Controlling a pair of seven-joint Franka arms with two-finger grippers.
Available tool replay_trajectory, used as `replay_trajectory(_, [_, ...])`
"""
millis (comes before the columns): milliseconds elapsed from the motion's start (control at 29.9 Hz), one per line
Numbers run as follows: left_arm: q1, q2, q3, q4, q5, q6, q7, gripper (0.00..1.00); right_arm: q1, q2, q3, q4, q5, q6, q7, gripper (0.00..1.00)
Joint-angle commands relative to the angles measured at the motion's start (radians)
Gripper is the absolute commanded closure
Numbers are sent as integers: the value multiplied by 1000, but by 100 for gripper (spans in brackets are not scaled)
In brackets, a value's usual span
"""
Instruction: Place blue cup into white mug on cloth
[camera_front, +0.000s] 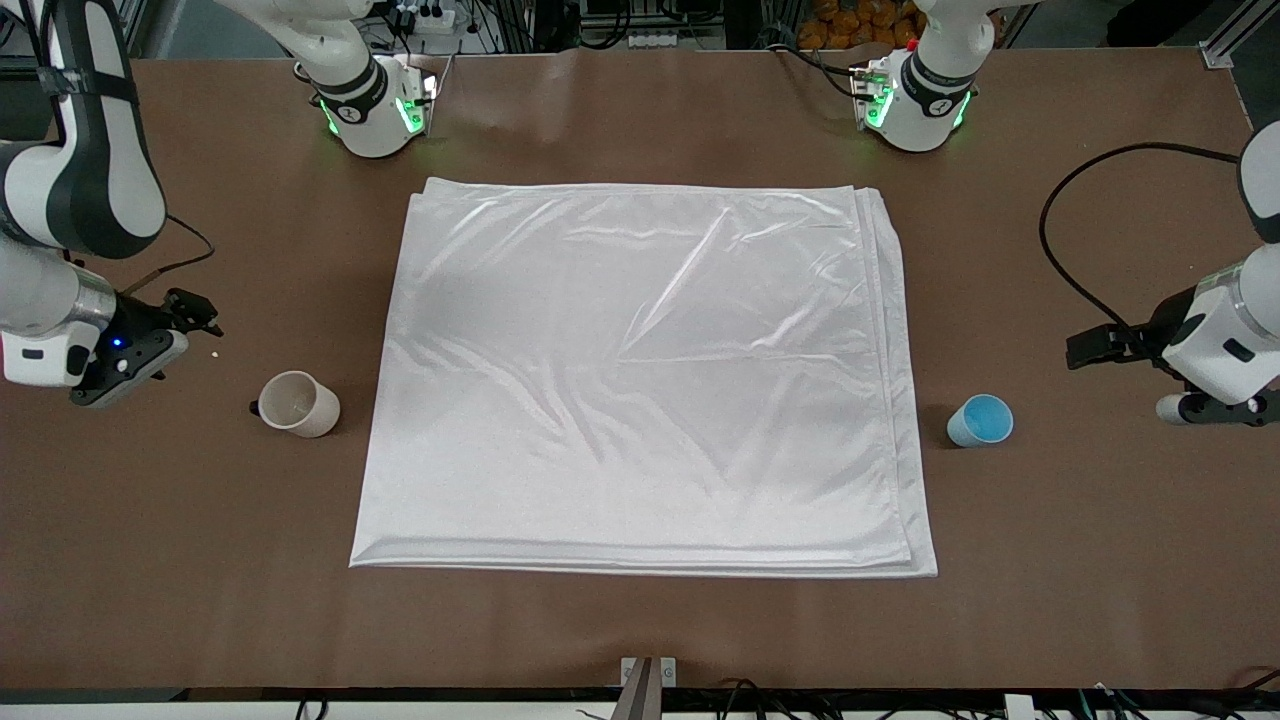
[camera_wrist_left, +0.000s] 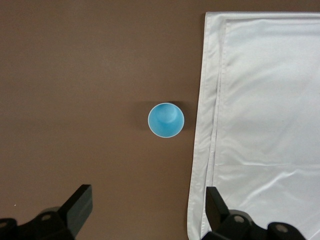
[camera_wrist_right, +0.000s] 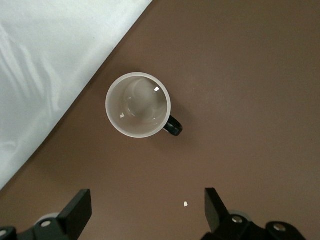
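Table stock: one cloth (camera_front: 640, 380), one white mug (camera_front: 298, 404), one blue cup (camera_front: 981, 420).
Cloth lay mid-table; mug and cup stood on bare table off its two end edges, the mug under the wide-open right gripper (camera_front: 190, 318), the cup under the wide-open left gripper (camera_front: 1095, 348).

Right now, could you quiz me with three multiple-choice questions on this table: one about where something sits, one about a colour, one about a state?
1. Where is the white mug?
A. on the cloth
B. on the bare table beside the cloth, toward the right arm's end
C. inside the blue cup

2. What colour is the mug's handle?
A. black
B. red
C. white

3. How do the left gripper and right gripper stand?
A. both open, holding nothing
B. left shut on the cup
C. right shut on the mug

Answers:
1 B, the mug stands off the cloth edge.
2 A, the right wrist view shows a dark handle.
3 A, each hangs open above its vessel; the blue cup stands free.
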Motion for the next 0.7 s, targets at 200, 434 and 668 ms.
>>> replay_trajectory(200, [44,-25,-5,-214,16,234,17,0,-17,96,5,8,2,141,-268,0])
replay_trajectory(434, [44,-19,-5,-312,16,341,1,0,-17,156,5,8,2,211,-433,0])
replay_trajectory(668, [67,-10,-5,-446,17,551,1,0,-15,207,5,11,0,276,-581,0])
